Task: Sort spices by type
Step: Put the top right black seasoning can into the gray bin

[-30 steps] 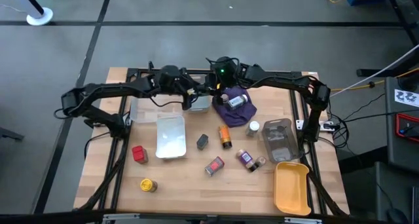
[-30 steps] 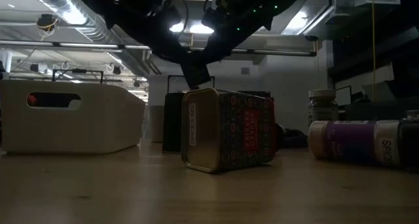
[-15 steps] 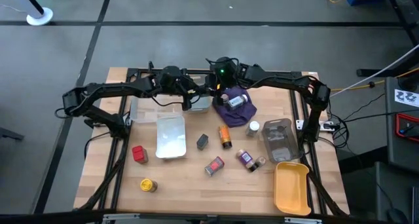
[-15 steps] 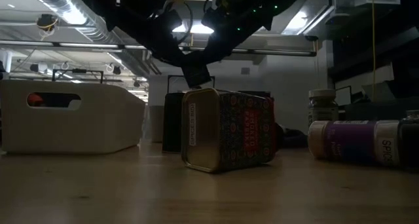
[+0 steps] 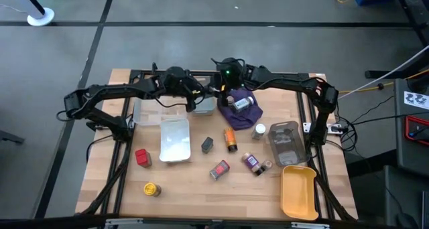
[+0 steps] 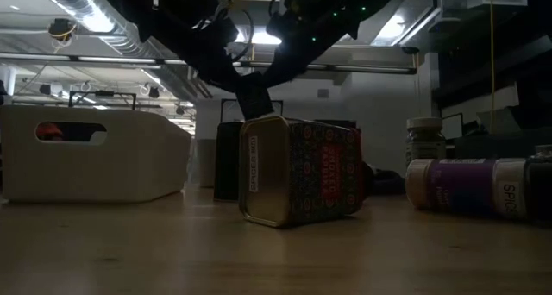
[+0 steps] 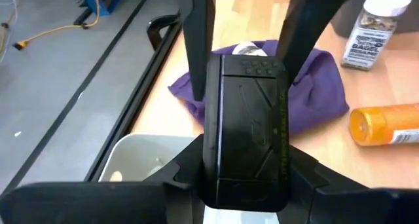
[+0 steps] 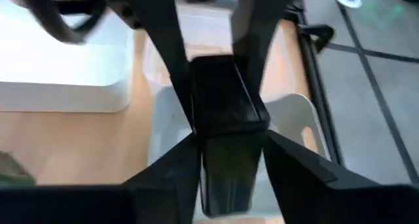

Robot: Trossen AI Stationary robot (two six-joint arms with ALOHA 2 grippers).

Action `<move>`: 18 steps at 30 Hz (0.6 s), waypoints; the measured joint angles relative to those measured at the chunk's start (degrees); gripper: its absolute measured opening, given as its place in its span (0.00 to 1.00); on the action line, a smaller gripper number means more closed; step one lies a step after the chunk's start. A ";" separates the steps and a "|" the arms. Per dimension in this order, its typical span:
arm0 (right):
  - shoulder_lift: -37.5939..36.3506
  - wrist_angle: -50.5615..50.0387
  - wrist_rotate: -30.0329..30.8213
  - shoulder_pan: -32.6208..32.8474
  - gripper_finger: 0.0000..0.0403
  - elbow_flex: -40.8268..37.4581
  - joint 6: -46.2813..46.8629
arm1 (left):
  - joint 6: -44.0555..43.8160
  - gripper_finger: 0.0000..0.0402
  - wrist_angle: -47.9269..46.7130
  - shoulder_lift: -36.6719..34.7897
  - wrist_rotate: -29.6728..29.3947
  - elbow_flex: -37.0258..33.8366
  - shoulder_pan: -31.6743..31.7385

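A dark grey tin (image 6: pixel 254 97) hangs tilted in the air over the grey tray (image 5: pixel 205 107) at the table's far edge. Both grippers meet at it: my left gripper (image 5: pixel 200 98) from the left and my right gripper (image 5: pixel 218 93) from the right. Each wrist view shows the tin (image 7: pixel 245 132) (image 8: pixel 226 112) between that gripper's fingers. The other spices lie loose on the table: a red tin (image 5: pixel 142 157), a yellow jar (image 5: pixel 151 188), a second dark tin (image 5: pixel 207 144), an orange jar (image 5: pixel 230 139), a patterned red tin (image 5: pixel 219 169) and a purple-labelled jar (image 5: pixel 253 163). My left gripper has the dark tin pinched between its two fingers (image 7: pixel 198 86), which lie along the tin's long sides (image 7: pixel 216 119). It comes at it slanting down from the table's left. The tin is clear of the table. My right gripper also has the tin between its fingers (image 8: pixel 171 73), on the two long sides (image 8: pixel 196 112). It reaches in from the table's right and from above. The tin is tilted, above the tray.
A purple cloth (image 5: pixel 236 114) with a jar (image 5: pixel 242 103) on it lies right of the grey tray. A white-capped jar (image 5: pixel 259 130) stands nearby. A white tray (image 5: pixel 175 138), a clear container (image 5: pixel 285 140) and a yellow tray (image 5: pixel 298 192) take up the middle and right. The near left has the yellow jar on it.
My left gripper has moved toward the table's right and down, up to the dark tin under my right gripper. The tin and my right gripper have stayed where they were.
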 joint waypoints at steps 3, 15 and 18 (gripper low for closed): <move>0.00 -0.27 3.84 0.05 0.50 -0.01 2.01 | -0.84 0.28 -0.60 -0.01 0.03 0.00 0.56; -4.78 -3.84 13.90 -1.36 0.60 0.01 1.94 | -6.09 0.28 -0.73 2.04 0.14 0.01 7.73; -6.75 -3.61 13.89 -2.22 0.60 0.01 1.93 | -6.29 0.28 -0.60 4.69 0.03 0.02 9.25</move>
